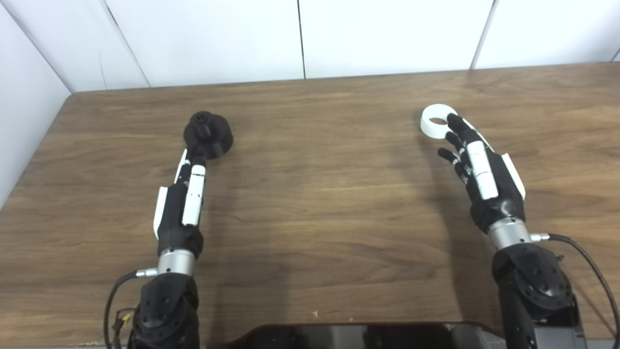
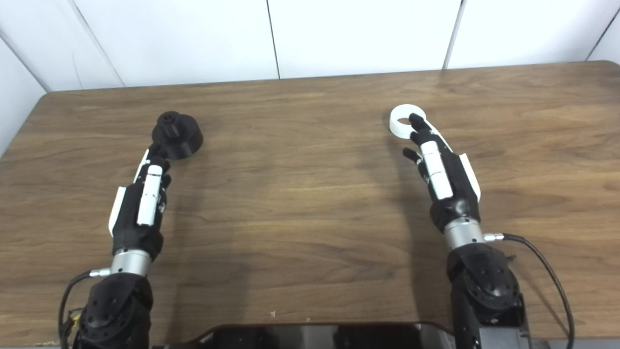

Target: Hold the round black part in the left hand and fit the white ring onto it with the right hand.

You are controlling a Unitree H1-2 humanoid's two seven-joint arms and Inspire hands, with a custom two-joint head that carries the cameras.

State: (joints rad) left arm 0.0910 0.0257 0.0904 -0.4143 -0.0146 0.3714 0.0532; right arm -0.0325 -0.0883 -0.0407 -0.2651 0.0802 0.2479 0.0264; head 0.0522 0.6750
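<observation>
Nearest of all is a dark, glossy slab [image 1: 368, 337] along the bottom edge, probably part of the robot's own body, with both forearms rising past it over the table [image 1: 329, 203].

The left hand [image 1: 181, 203] reaches to the near edge of the round black part [image 1: 208, 134], which sits flat on the wood at the far left with a small hub standing up from its middle. The fingertips meet or overlap its near rim, but I cannot tell whether they are clasped on it or only laid against it. It looks set there so the hand can take it by the rim and leave the hub free.

Over on the right, the right hand [image 1: 482, 174] stretches toward the white ring [image 1: 436, 122], which lies flat with its hole facing up. The fingers are spread and slightly curled, one tip resting on or just over the ring's near side; nothing is gripped yet, I'd judge.

Part and ring are well apart, so the fitting has not begun.

The table is brown wood-grain laminate with a rounded far-left corner. Plain white panelled walls [image 1: 300, 34] stand behind and to the left.
</observation>
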